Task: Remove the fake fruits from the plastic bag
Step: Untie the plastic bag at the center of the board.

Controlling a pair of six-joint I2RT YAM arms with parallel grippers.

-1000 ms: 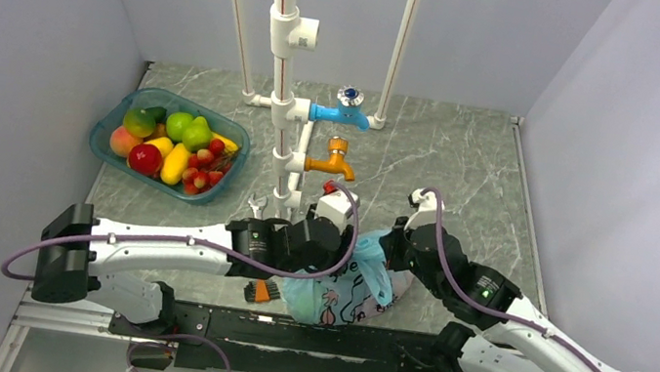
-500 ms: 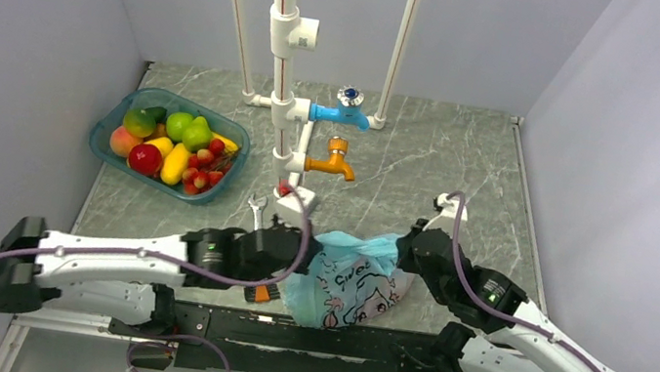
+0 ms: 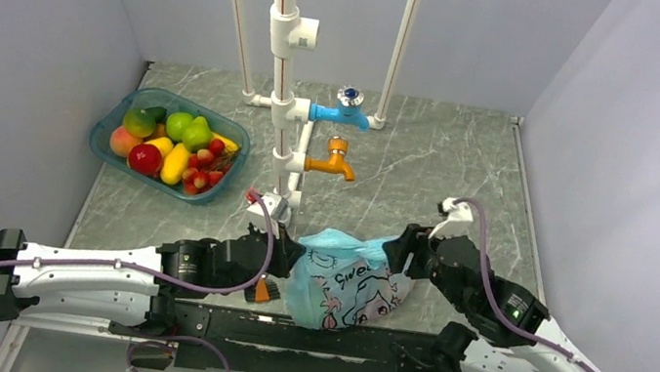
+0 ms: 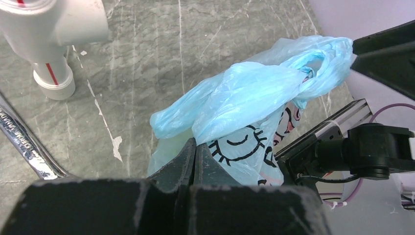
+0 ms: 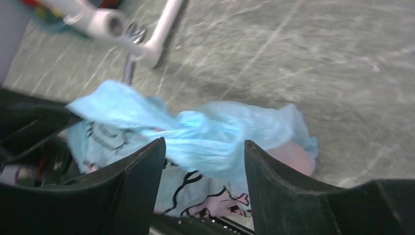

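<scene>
Light-blue crinkly plastic carrier bag printed with dark cartoon faces and lettering (image 3: 343, 285) lies on the grey marbled tabletop (image 3: 448, 164) at lower centre of the overhead frame, between the two arms and just above their black mounting rail. The left gripper (image 3: 285, 262) meets the bag's left edge. In its wrist view (image 4: 194, 150) the black jaws are pressed together at bottom centre, and the film (image 4: 254, 83) bunches right at their tips, apparently pinched. The right gripper (image 3: 394, 253) sits at the bag's upper right corner. Its wrist camera (image 5: 203, 143) shows the two fingers well apart, with the twisted blue handle of the bag (image 5: 215, 132) running between them. What the bag holds cannot be made out through the plastic.

A teal plastic basket (image 3: 107, 145) of mixed colourful fruit stands well apart at the upper left of the overhead frame. The white pipe stand (image 3: 288, 32), carrying a blue tap (image 3: 342, 115) and an orange tap (image 3: 333, 164), rises at centre. A metal wrench (image 4: 27, 144) lies on the table near the stand's foot, left of the bag.
</scene>
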